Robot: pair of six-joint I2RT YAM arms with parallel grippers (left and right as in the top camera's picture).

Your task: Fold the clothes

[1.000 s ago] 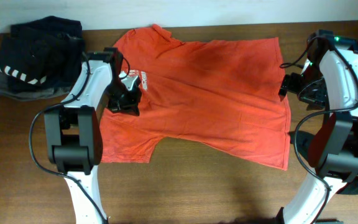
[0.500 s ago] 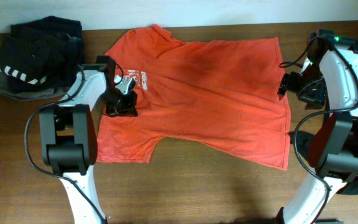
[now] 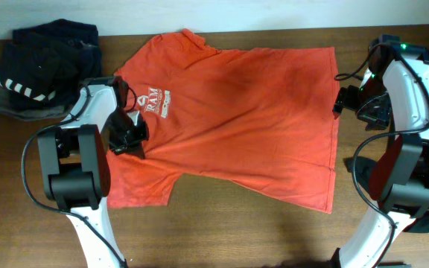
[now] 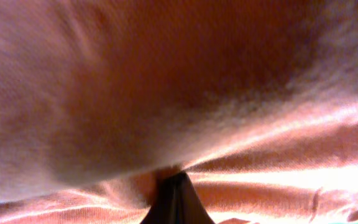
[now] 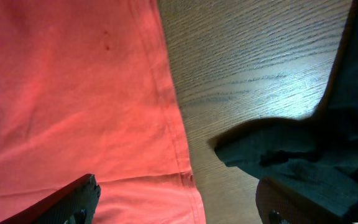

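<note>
The clothes are one orange-red T-shirt [image 3: 237, 119] lying spread on the wooden table, collar to the left, its small white chest logo [image 3: 157, 107] facing up. My left gripper [image 3: 127, 136] sits on the shirt just in front of the logo, near the left sleeve, shut on a pinch of fabric. In the left wrist view the orange cloth [image 4: 166, 87] fills the frame and bunches over the dark closed fingertips [image 4: 176, 196]. My right gripper [image 3: 346, 101] hovers open over the shirt's right hem [image 5: 169, 118], one finger above cloth, the other above bare wood.
A dark folded pile with white stripes [image 3: 39, 71] lies at the back left corner, close to my left arm. A loose black garment [image 5: 319, 158] lies on the wood just right of the shirt's hem. The table's back edge meets a pale wall [image 3: 214, 11].
My left gripper has moved left and toward the front, dragging the shirt with it; the logo is now uncovered and the right hem has slid left. The right arm has stayed still.
</note>
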